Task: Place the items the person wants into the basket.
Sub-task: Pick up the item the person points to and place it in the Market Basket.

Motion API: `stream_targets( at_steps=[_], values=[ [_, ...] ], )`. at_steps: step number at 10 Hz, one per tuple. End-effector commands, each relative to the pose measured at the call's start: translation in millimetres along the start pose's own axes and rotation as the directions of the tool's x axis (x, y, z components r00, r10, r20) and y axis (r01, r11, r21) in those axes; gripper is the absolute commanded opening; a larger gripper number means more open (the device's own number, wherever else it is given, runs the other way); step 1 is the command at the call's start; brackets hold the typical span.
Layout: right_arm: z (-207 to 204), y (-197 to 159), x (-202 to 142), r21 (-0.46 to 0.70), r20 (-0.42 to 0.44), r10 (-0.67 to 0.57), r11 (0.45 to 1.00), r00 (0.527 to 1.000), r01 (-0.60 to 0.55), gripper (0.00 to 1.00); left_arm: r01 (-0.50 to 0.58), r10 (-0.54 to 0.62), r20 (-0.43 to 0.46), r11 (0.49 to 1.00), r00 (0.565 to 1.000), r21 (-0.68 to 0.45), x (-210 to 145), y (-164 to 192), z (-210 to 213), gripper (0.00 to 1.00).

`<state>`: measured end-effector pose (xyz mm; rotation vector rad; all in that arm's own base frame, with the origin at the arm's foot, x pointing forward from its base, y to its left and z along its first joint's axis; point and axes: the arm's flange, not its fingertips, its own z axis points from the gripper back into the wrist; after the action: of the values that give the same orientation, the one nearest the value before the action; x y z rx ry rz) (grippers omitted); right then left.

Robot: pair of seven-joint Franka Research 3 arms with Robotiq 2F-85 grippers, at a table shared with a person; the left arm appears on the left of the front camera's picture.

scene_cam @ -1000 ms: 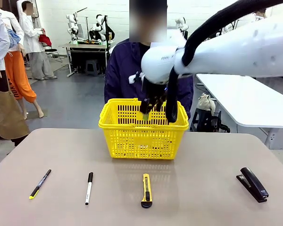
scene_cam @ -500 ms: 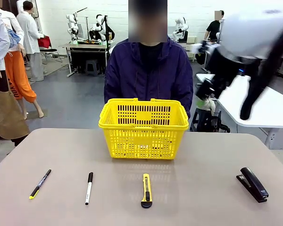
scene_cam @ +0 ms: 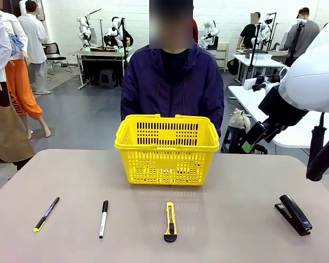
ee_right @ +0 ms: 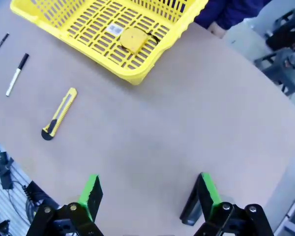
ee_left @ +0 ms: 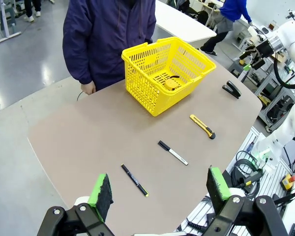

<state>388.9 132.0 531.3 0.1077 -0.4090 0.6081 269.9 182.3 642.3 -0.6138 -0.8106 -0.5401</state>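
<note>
Yellow slotted plastic shopping basket [scene_cam: 167, 159] stands at the far middle of the beige table [scene_cam: 230, 186], before the person in the dark jacket [scene_cam: 172, 82]. The round yellow-and-black tape measure [ee_right: 132, 39] lies inside it. Slim black pen with yellow-green tip [scene_cam: 46, 213] and black stapler [scene_cam: 294, 214] lie on the table, well apart. Left gripper [ee_left: 160, 188] and right gripper [ee_right: 148, 191] both hang high, jaws wide, empty. Risk: the white-barrelled marker [scene_cam: 103, 218] lies near the pen, so a mistaken pick is possible. The stapler's low slanted body may slip from the grip.
</note>
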Motion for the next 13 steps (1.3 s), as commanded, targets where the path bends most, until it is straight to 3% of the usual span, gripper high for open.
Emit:
stream_targets(
  at_steps=[1,9,13],
  values=[
    [4,0,-3,-0.002,0.001,0.012,1.0,1.0,-0.012,1.0,0.017,-0.017,0.01,1.0,1.0,-0.007,-1,0,1,1.0],
    [3,1,0,-0.003,0.005,0.004,1.0,1.0,-0.004,1.0,0.017,-0.017,0.01,1.0,1.0,-0.007,-1,0,1,1.0],
    [127,-63,-97,0.024,0.326,0.116,0.991,0.938,-0.131,1.0,0.017,-0.017,0.01,1.0,1.0,-0.007,-1,0,1,1.0]
  ],
)
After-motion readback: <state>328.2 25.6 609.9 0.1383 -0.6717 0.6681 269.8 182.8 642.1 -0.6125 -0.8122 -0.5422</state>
